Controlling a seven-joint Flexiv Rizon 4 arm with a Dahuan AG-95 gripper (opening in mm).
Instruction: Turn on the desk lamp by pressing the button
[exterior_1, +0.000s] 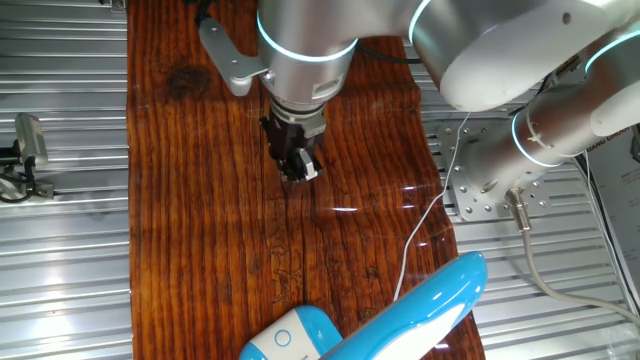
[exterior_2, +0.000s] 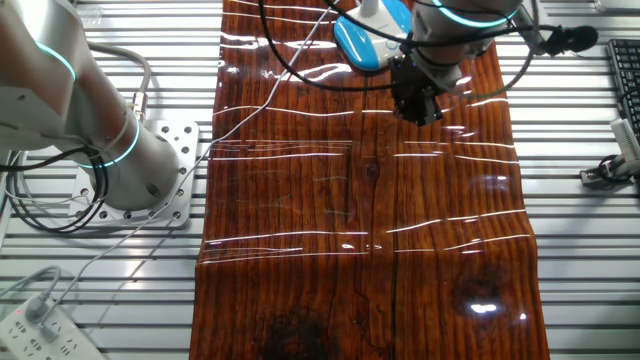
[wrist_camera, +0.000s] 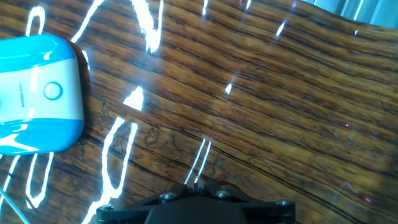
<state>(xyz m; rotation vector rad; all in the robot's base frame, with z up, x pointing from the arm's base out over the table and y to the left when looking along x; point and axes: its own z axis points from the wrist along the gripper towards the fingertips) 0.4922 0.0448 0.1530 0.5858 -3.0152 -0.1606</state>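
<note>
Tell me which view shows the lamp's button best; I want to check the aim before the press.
The hand view: the round button faces the camera on the lamp base, unblocked. One fixed view shows it small at the bottom edge. In the other fixed view cables and the arm hide most of the base; no button is discernible.

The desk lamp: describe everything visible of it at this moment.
The desk lamp is glossy sky-blue and white plastic. Its rounded base sits flat on the wooden table and bears a round ringed button on a white panel. A long rounded arm rises high above the table, and a thin white cord trails toward the table edge. Nothing touches the lamp; the gripper hangs above bare wood, apart from it.
</note>
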